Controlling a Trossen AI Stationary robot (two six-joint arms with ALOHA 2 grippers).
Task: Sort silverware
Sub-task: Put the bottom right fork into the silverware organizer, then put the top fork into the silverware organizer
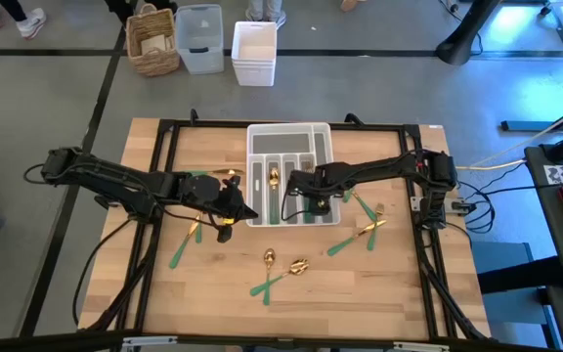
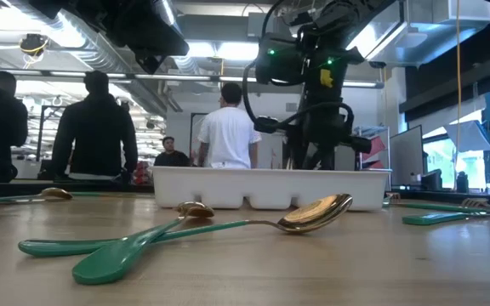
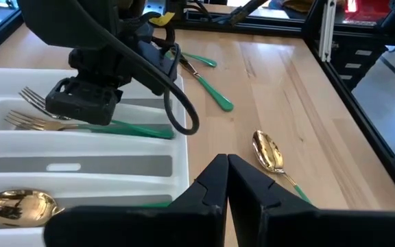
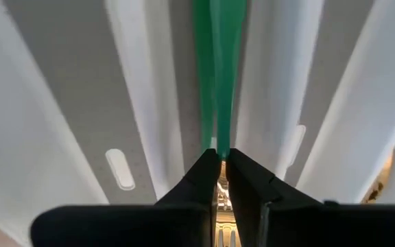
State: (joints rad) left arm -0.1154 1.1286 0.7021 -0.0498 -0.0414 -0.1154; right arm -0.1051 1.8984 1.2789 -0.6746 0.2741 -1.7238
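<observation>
The white slotted tray [image 1: 289,147] stands mid-table. My right gripper [image 1: 299,188] is down in one of its slots, shut on a green-handled gold fork [image 4: 219,75]. A second fork [image 3: 53,125] lies in that slot, and a gold spoon [image 1: 274,178] lies in another. My left gripper [image 3: 226,168] is shut and empty, above the table by the tray's near left corner [image 1: 247,210]. Several more spoons [image 1: 270,259] and forks [image 1: 369,227] lie loose on the wood. My right gripper pinches the fork between its two fingers where the green handle meets the gold neck [image 4: 218,145]. The fingers come from above, one on each side of the handle. The handle runs on along the slot and the tines [image 4: 223,234] show behind the fingertips. Whether the fork rests on the slot floor I cannot tell.
Two spoons [image 2: 317,212] lie crossed near the table's front. More green-handled pieces [image 1: 189,240] lie left of the tray and right of it [image 1: 360,200]. A black frame [image 1: 164,127] borders the table. People stand in the room beyond [image 2: 96,127].
</observation>
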